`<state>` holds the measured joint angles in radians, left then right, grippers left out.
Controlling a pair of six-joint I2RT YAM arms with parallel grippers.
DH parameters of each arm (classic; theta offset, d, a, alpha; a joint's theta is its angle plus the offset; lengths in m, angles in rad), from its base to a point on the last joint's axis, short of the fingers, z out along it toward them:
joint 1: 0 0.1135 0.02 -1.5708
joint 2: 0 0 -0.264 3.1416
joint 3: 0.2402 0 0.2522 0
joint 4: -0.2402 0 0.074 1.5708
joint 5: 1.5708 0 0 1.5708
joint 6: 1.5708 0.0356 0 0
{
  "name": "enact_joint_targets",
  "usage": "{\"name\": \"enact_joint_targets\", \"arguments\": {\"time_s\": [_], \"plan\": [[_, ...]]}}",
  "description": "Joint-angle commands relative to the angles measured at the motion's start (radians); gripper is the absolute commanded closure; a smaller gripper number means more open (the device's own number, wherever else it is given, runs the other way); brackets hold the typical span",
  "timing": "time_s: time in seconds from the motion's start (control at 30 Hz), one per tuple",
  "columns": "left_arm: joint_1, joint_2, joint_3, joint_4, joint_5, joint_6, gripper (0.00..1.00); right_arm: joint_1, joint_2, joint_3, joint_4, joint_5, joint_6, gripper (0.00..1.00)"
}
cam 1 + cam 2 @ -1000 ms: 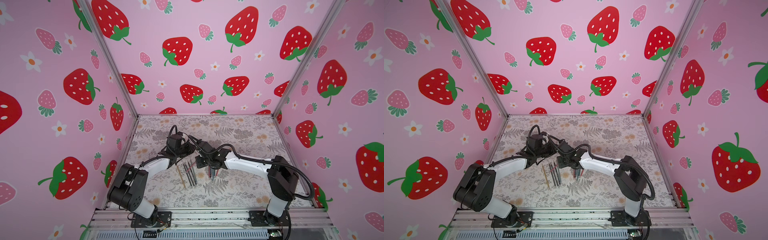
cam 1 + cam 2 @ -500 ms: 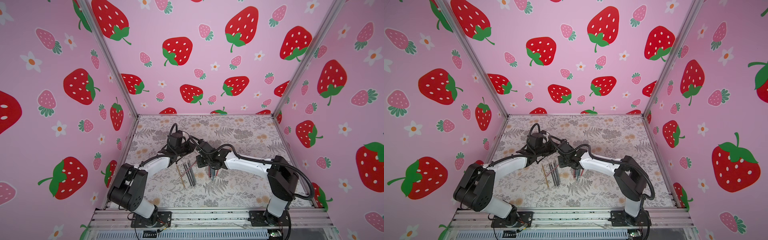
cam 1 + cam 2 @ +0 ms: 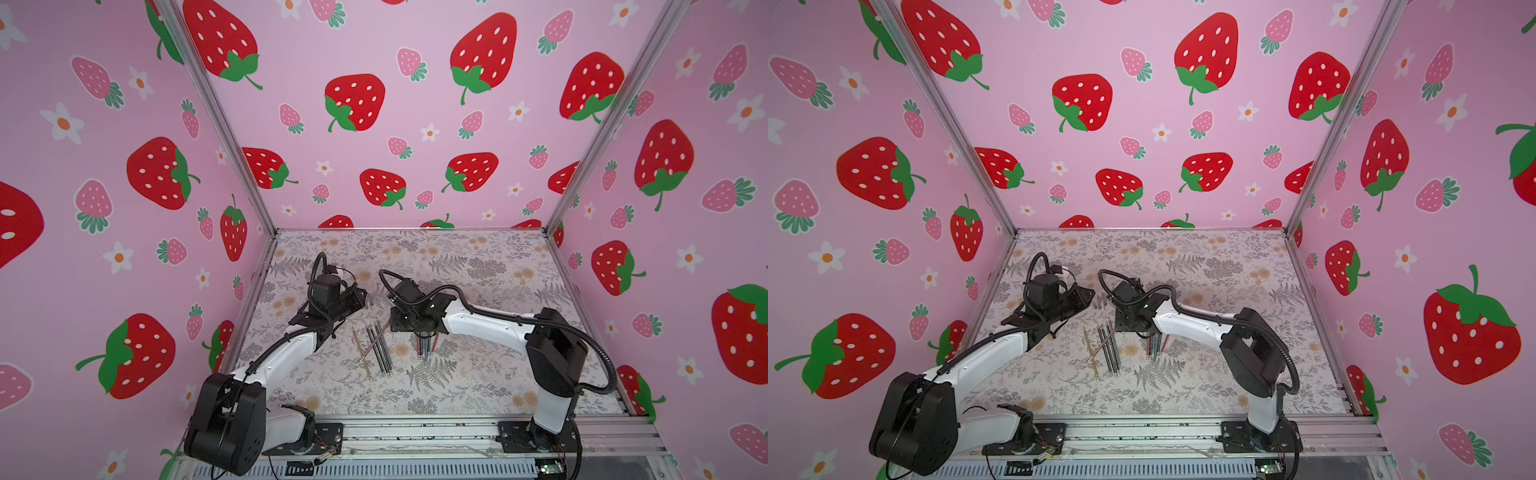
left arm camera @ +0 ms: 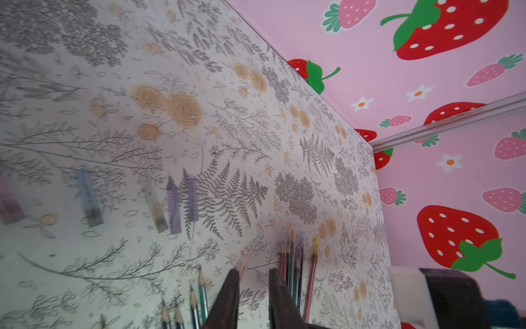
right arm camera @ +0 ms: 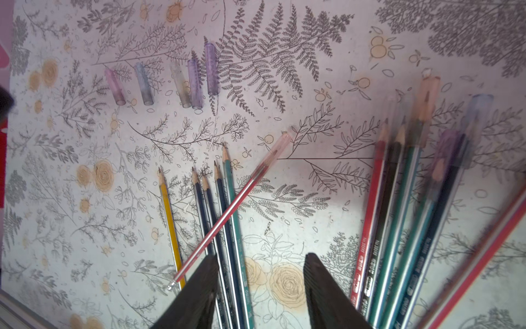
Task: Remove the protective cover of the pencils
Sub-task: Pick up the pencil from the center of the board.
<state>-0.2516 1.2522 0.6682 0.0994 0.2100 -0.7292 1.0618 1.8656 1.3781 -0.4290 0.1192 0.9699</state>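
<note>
Left pencil grp (image 3: 379,351) w/ crosswise pencil (image 5: 236,203) on top, right pencil grp (image 3: 424,349) nearby, caps (image 5: 211,69) behind left grp.

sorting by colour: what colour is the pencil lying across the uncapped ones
The crosswise pencil: red with pale stripes, clearest in the right wrist view.

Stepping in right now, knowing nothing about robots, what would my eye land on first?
The loud pink strawberry-print walls hit you first, wrapping the whole booth. Next, the white-and-black left arm and right arm lean in over a floral table. Between them lie thin pencils, with a neat row of pulled-off translucent caps just past their tips.
</note>
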Motion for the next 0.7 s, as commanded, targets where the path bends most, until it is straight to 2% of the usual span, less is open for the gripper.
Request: {"name": "enact_joint_targets", "arguments": {"time_s": [0.0,0.2,0.43,0.67], "plan": [[0.045,-0.057,-0.047,-0.027,-0.008,0.019,0.77,0.000,0.062,0.052,-0.054,-0.029,0.110,0.49],[0.100,-0.148,-0.096,-0.073,0.018,0.039,0.77,0.003,0.192,0.157,-0.050,-0.119,0.125,0.52],[0.133,-0.238,-0.148,-0.093,0.048,0.039,0.76,0.001,0.249,0.189,-0.081,-0.070,0.162,0.51],[0.141,-0.287,-0.159,-0.109,0.052,0.032,0.75,-0.002,0.290,0.221,-0.091,-0.087,0.162,0.57]]}}
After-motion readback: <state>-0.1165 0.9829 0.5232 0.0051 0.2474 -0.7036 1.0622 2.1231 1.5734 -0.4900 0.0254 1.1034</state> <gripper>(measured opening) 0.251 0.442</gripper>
